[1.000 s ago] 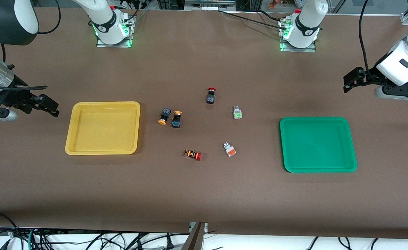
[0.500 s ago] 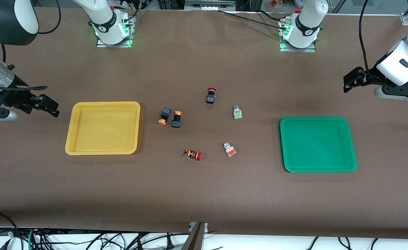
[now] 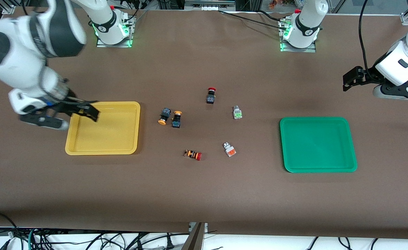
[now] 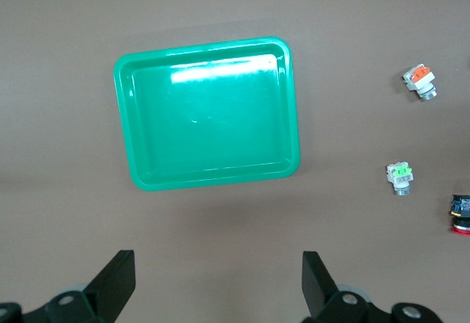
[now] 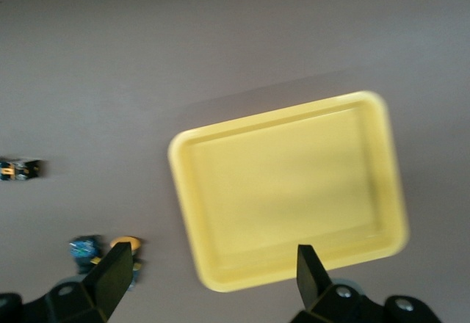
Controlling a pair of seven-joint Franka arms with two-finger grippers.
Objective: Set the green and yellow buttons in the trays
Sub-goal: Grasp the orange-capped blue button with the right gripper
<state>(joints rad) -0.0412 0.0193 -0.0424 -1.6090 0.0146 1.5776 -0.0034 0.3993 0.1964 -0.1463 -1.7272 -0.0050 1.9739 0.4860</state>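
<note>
brown matting covers the whole table (image 3: 204, 194), with cables hanging along its near edge and the two arm bases lit green along the top of the front view. starting at the right arm's end: the right gripper (image 3: 89, 111) is up over the corner of the yellow tray (image 3: 103, 150) farthest from the camera, fingers spread wide and holding nothing. the tray itself is shallow, with rounded corners. toward the middle sit two black-bodied buttons with yellow-orange caps, one tipped over (image 3: 163, 116), the other (image 3: 176, 119) just beside it. nearer the camera lies the orange-striped switch (image 3: 193, 154) with its red cap, on its side. farther off stands the black switch with the red mushroom cap (image 3: 211, 95). then the silver-white pair: the orange-faced button (image 3: 229, 149) nearer, the green-faced button (image 3: 237, 113) farther. next the green tray (image 3: 318, 166), same shape as the yellow one. at the left arm's end the left gripper (image 3: 350, 79) waits over bare matting, fingers wide apart, nothing in them.
</note>
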